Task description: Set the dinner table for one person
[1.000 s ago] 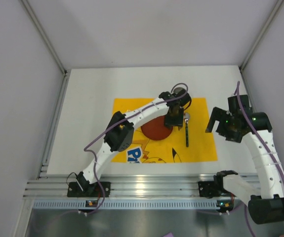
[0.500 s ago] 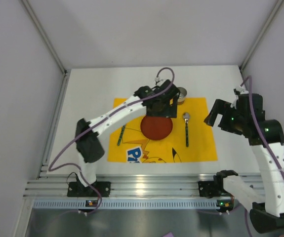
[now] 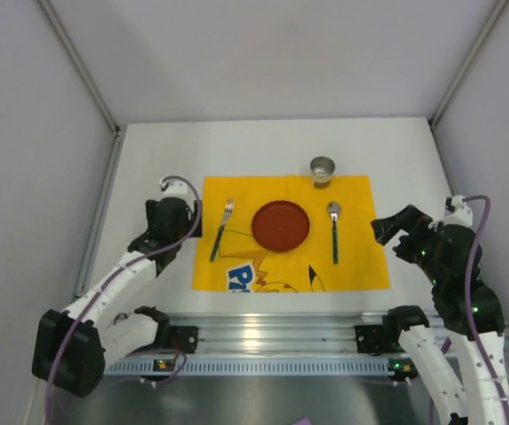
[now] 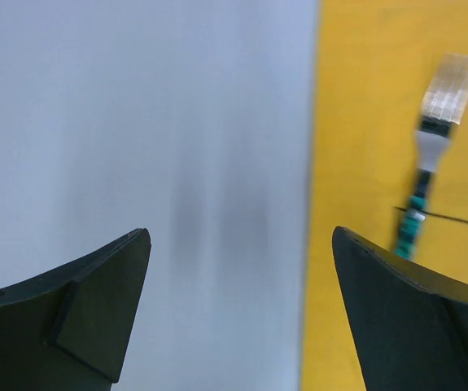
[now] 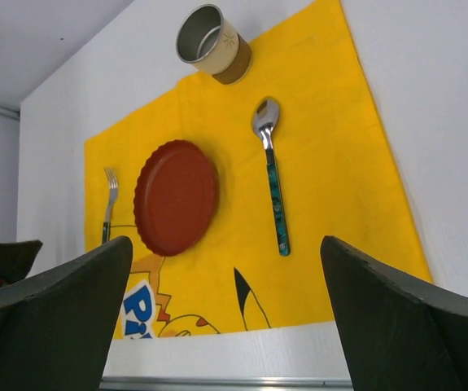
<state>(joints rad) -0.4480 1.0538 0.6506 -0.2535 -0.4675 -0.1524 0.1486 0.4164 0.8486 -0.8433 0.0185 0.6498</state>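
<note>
The place setting looks complete, so the step in hand is most likely to park both arms clear of it. Doing that well means keeping each arm high and outboard, so nothing drags the yellow cartoon-printed cloth point(image 3: 360, 257) or nudges the cutlery.

The left gripper point(image 4: 240, 235) hangs with its jaws spread wide and empty over bare tabletop just beside the cloth's left edge. The green-handled metal fork point(image 3: 221, 232) lies close by, so any move should go away from the cloth, not across it. The right gripper point(image 5: 225, 240) is likewise spread and holds nothing, off the cloth's right side.

The large flat white rectangular dinner table point(image 3: 148, 177) fills the middle of the top view, beyond the arm bases, with a ribbed aluminium rail point(image 3: 272, 335) along its near edge and pale grey walls point(image 3: 24, 177) around it. On the cloth sit a round red plate point(image 3: 281, 224) and, to its right, a green-handled metal spoon point(image 3: 334, 232). A small metal cup point(image 3: 322, 168) stands at the far edge.
</note>
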